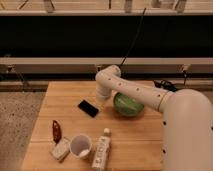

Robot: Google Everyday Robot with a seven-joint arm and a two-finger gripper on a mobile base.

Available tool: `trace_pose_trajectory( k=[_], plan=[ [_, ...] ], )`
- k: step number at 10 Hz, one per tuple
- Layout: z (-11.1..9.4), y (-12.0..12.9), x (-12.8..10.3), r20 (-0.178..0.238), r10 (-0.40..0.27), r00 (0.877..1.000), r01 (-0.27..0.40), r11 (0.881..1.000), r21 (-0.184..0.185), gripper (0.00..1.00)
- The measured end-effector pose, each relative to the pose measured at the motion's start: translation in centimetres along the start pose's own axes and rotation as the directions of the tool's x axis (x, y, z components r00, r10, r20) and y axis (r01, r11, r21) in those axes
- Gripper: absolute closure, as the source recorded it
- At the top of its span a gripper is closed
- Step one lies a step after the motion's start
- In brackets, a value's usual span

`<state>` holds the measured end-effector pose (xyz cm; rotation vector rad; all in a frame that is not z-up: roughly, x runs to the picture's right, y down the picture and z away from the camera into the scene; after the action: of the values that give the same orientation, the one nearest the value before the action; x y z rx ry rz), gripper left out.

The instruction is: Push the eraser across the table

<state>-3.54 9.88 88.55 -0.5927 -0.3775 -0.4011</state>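
Observation:
The eraser [88,108] is a small flat black slab lying at an angle on the light wooden table [65,92], left of centre. My white arm reaches in from the right over the green bowl [128,105]. The gripper [101,96] points down just to the right of the eraser's far end, close to it; I cannot tell whether it touches.
A small red object [56,131] lies near the front left. A pale block [61,149], a white cup [80,145] and a white bottle lying flat [101,150] sit along the front edge. A dark rail runs behind the table.

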Motion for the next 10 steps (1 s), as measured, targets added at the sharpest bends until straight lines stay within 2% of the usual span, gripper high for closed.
trace_pose_trajectory(
  k=[3, 6, 10],
  plan=[
    [0.7, -1.4, -1.4, 0.01, -0.028, 1.0, 0.028, 1.0, -0.006, 0.98],
    [1.0, -1.7, -0.9, 0.015, -0.048, 0.999, 0.049, 0.999, -0.016, 0.98],
    [1.6, -3.0, -2.1, 0.025, -0.077, 0.997, 0.078, 0.997, -0.017, 0.98]
  ],
)
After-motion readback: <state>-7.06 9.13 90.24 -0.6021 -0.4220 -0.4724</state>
